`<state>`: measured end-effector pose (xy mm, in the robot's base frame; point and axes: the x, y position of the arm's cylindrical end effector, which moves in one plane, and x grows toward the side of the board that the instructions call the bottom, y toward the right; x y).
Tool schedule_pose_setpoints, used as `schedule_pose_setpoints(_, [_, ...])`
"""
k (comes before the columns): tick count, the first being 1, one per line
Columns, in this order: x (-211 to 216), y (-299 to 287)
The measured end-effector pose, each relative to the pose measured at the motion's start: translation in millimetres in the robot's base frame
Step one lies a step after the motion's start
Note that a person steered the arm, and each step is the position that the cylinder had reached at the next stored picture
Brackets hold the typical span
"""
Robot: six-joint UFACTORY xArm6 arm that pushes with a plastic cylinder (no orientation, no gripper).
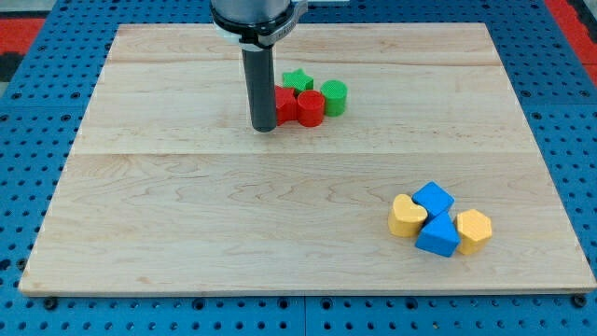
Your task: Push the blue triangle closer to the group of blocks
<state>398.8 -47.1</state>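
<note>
1. Wooden board (187, 215) fills the single camera view, pale planks over a blue pegboard surround (28, 121). Only one view exists, so everything below comes from it.

2. At about 12 o'clock on the board the dark rod comes down, and the tip (264, 128) rests on the wood, touching or just beside a red block (284, 103) whose shape the rod partly hides.

3. Around that block sit a red cylinder (311, 107), a green star (298, 81) at its 1 o'clock and a green cylinder (334, 97) at its 2 o'clock. All four are packed close together.

4. Far off at roughly 4 o'clock on the board lies the blue triangle (438, 236), touching a yellow heart (407, 216) at its 9 o'clock, a blue cube (433, 199) at its 12 o'clock and a yellow hexagon (474, 229) at its 3 o'clock.

5. The arm has no jaws to open or close; it ends in the bare rod alone.

6. Judged from the layout, the push has not begun: the tip is well apart from the blue triangle. If the group meant is the red and green cluster, the next move calls for carrying the tip round to the triangle's 4 o'clock side and pushing toward 10 o'clock, without dragging the yellow heart or blue cube along.
</note>
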Motion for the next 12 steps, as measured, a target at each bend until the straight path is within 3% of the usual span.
schedule_pose_setpoints(2, [6,16])
schedule_pose_setpoints(3, [75,53])
schedule_pose_setpoints(4, [98,91])
schedule_pose_setpoints(6, [33,263])
schedule_pose_setpoints(7, [121,350])
schedule_pose_setpoints(8, [195,326])
schedule_pose_setpoints(10, [177,146])
schedule_pose_setpoints(12, [118,48])
